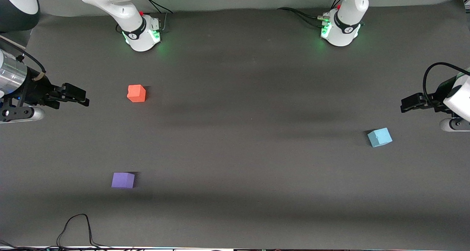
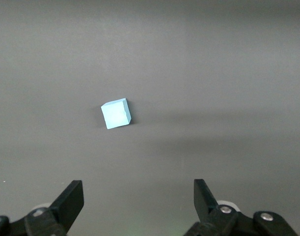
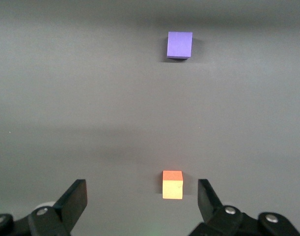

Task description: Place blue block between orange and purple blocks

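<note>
Three matte cubes [image 1: 379, 137], well apart

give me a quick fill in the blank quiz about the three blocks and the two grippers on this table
1. The block lying toward the left arm's end of the table is ____.
2. The orange block lies ____ from the front camera than the purple block.
3. The left gripper has its fingers ____, and the blue block lies free on the table.
4. The right gripper holds ____.

Missing words: blue; farther; open; nothing
</note>
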Tool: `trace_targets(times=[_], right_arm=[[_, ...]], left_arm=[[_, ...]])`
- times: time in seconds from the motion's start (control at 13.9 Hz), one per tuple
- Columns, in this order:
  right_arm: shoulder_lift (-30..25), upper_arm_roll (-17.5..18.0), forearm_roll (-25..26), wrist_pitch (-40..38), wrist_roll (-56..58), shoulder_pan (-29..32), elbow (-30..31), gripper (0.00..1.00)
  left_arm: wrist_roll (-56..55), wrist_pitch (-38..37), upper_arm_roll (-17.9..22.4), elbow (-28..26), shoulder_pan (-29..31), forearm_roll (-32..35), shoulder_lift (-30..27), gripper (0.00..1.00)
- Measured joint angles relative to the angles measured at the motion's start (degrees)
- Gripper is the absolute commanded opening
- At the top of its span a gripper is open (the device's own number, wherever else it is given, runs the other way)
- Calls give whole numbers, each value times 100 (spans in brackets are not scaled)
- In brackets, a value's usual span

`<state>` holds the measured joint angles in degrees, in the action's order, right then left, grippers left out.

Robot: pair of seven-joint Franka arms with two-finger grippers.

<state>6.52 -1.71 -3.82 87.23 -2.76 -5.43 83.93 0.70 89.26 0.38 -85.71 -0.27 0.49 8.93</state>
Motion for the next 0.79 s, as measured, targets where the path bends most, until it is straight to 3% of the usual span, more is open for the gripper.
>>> trace_targets(times=[0.22, 0.5, 0.79], right_arm=[[27, -3, 0, 0, -1, 1, 0, 100], [38, -7, 0, 0, -2, 2, -3, 100], [46, 1, 0, -3, -2, -12, -3, 100]], left_arm=[[518, 18, 165, -359, 334, 36, -275, 100], [968, 380, 244, -1373, 1191, 38, -1004, 100], [643, 685, 51, -2057, 1185, 32, -1394, 100]])
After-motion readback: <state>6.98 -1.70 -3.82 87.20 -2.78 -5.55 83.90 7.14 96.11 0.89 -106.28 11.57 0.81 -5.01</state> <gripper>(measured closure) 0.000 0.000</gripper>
